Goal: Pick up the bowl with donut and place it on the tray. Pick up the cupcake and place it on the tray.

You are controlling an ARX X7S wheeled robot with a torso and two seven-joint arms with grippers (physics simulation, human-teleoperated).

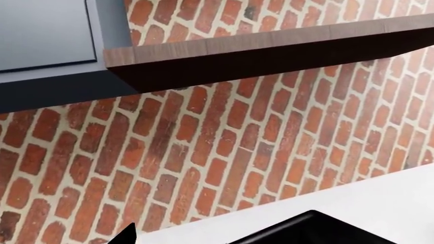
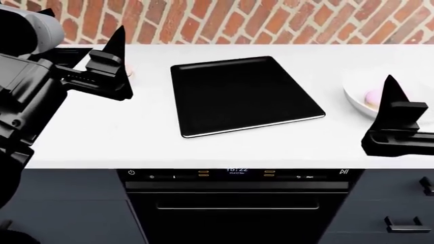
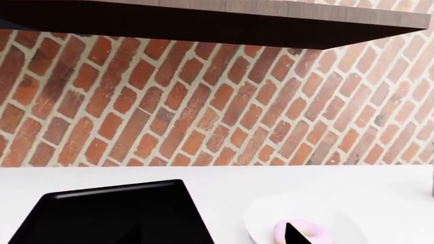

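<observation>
- The bowl was seen on the white counter, at the robot's right, well apart from the tray.
- The donut was seen lying inside the bowl, partly hidden in the head view.
- The right gripper was held up just in front of the bowl, so the bowl lay a little ahead of it, toward the brick wall.
- The right arm was judged much the nearer one for the bowl.
- In the right wrist view, only two dark tips were seen low down, well apart, so the right fingers were judged to be spread.
- The left gripper was held above the counter at the left; how wide its fingers were could not be told.
- A small pink spot just behind the left gripper was taken to be the cupcake, mostly hidden.
- The tray was seen bare in the middle, between both arms.
</observation>
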